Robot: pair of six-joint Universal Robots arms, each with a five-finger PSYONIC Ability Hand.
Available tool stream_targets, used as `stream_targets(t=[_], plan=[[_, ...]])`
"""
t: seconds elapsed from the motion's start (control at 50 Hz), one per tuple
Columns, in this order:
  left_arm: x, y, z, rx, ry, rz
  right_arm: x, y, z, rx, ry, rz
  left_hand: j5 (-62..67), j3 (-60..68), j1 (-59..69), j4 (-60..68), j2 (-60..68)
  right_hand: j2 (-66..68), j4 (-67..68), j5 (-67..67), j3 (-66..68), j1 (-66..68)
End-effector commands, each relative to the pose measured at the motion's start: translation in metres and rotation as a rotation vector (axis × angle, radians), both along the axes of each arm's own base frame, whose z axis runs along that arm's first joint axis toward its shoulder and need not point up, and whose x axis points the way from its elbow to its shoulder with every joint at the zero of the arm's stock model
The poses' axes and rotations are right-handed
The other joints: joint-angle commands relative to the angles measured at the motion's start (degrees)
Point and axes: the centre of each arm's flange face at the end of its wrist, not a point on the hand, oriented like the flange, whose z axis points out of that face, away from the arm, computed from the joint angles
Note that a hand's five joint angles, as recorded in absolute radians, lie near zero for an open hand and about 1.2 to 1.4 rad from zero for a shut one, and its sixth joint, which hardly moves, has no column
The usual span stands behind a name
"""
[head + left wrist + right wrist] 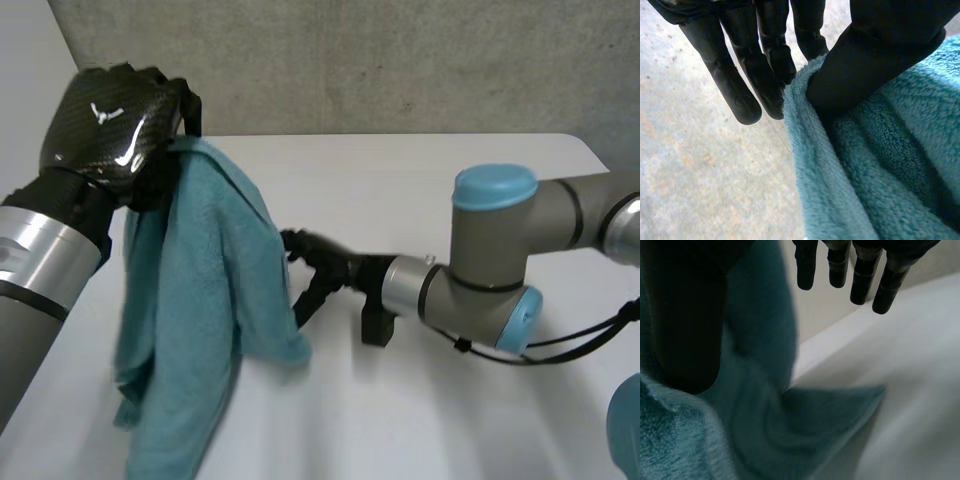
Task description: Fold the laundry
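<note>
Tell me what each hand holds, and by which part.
The left hand holds the teal towel by its top edge, pinched under the thumb. The right hand is open beside the hanging towel, holding nothing.

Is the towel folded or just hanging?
Hanging, not folded: the left hand pinches the towel up high; it droops to the table.

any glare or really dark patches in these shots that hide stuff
Head view: bright glare spots on the glossy back of the left hand, the teal towel hanging from it evenly lit. Left wrist view: the thumb pinching the towel is almost black, little surface detail. Right wrist view: the thumb of the right hand is a dark mass before the towel; the white table is bright.
</note>
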Motion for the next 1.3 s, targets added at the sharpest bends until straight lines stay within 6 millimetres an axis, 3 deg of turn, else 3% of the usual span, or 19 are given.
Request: stream_targets(t=[0.02,0.2,0.22,0.24,0.26,0.28,0.58,0.86,0.96,1.0,1.02,1.04,1.12,1.16,1.18,1.22,1.24,1.28,1.3], plan=[[-0.004,-0.011,-0.019,0.049,-0.039,0.009,-0.004,0.014,-0.013,0.083,0.008,0.057,10.96,10.40,12.76,10.26,10.25,27.00,26.18,25.38,27.21,27.63],[-0.006,-0.033,-0.029,0.040,-0.111,0.043,-0.011,0.011,-0.003,0.091,0.025,0.040,10.96,10.40,12.76,10.26,10.25,49.81,48.99,48.19,50.02,50.44],[-0.004,-0.037,-0.029,0.033,-0.129,0.057,-0.018,0.002,0.005,0.071,0.024,0.014,10.96,10.40,12.76,10.26,10.25,43.99,43.17,42.36,44.19,44.61],[-0.004,-0.037,-0.029,0.033,-0.129,0.057,-0.029,-0.009,0.012,0.046,0.026,-0.018,10.96,10.40,12.76,10.26,10.25,23.78,22.96,22.15,23.98,24.40],[-0.001,-0.041,-0.030,0.029,-0.144,0.074,-0.029,-0.010,0.012,0.046,0.027,-0.018,10.96,10.40,12.76,10.26,10.25,23.58,22.76,21.95,23.78,24.20],[0.002,-0.044,-0.030,0.026,-0.152,0.086,-0.038,-0.017,0.014,0.022,0.040,-0.042,10.96,10.40,12.76,10.26,10.25,-2.41,-3.23,-4.04,-2.21,-1.79],[0.004,-0.031,-0.027,0.018,-0.154,0.081,-0.052,-0.011,-0.029,0.098,0.167,-0.071,10.96,10.40,12.76,10.26,10.25,-2.41,-3.23,-4.04,-2.21,-1.79],[0.008,-0.028,-0.023,0.010,-0.151,0.091,-0.032,0.032,-0.042,0.206,0.193,0.005,10.96,10.40,12.76,10.26,10.25,-2.41,-3.23,-4.04,-2.21,-1.79],[0.007,-0.028,-0.023,0.006,-0.151,0.087,-0.017,0.050,-0.043,0.244,0.168,0.031,10.96,10.40,12.76,10.26,10.25,7.93,7.11,6.31,8.14,8.56],[0.006,-0.029,-0.021,-0.001,-0.148,0.088,-0.013,0.045,-0.039,0.238,0.135,-0.003,10.96,10.40,12.76,10.26,10.25,45.38,44.56,43.76,45.59,46.01],[0.006,-0.029,-0.021,-0.001,-0.148,0.088,-0.013,0.045,-0.039,0.238,0.135,-0.004,10.96,10.40,12.76,10.26,10.25,45.61,44.79,43.98,45.81,46.23],[0.006,-0.030,-0.020,-0.005,-0.146,0.088,-0.013,0.037,-0.035,0.233,0.113,-0.056,10.96,10.40,12.76,10.26,10.25,67.37,66.55,65.74,67.57,67.99],[0.004,-0.032,-0.016,-0.021,-0.140,0.086,-0.015,0.014,-0.025,0.189,0.066,-0.213,10.96,10.40,12.76,10.26,10.25,67.59,66.77,65.96,67.79,68.21],[0.002,-0.036,-0.007,-0.048,-0.128,0.083,-0.025,-0.017,0.002,0.077,0.002,-0.344,10.96,10.40,12.76,10.26,10.25,67.59,66.77,65.96,67.79,68.21],[0.002,-0.036,-0.007,-0.048,-0.128,0.083,-0.025,-0.018,0.002,0.076,0.001,-0.345,10.96,10.40,12.76,10.26,10.25,67.59,66.77,65.96,67.79,68.21],[-0.004,-0.048,0.003,-0.079,-0.117,0.079,-0.053,-0.060,0.045,-0.067,-0.054,-0.478,10.96,10.40,12.76,10.26,10.25,67.59,66.77,65.96,67.79,68.21],[-0.004,-0.048,0.003,-0.079,-0.117,0.079,-0.053,-0.060,0.045,-0.067,-0.054,-0.479,10.96,10.40,12.76,10.26,10.25,67.59,66.77,65.96,67.79,68.21],[-0.007,-0.058,0.013,-0.107,-0.105,0.083,-0.075,-0.083,0.110,-0.290,-0.115,-0.556,10.96,10.40,12.76,10.26,10.25,67.59,66.77,65.96,67.79,68.21],[-0.010,-0.069,0.024,-0.139,-0.088,0.089,-0.075,-0.083,0.110,-0.291,-0.115,-0.556,10.96,10.40,12.76,10.26,10.25,67.59,66.77,65.96,67.79,68.21]])
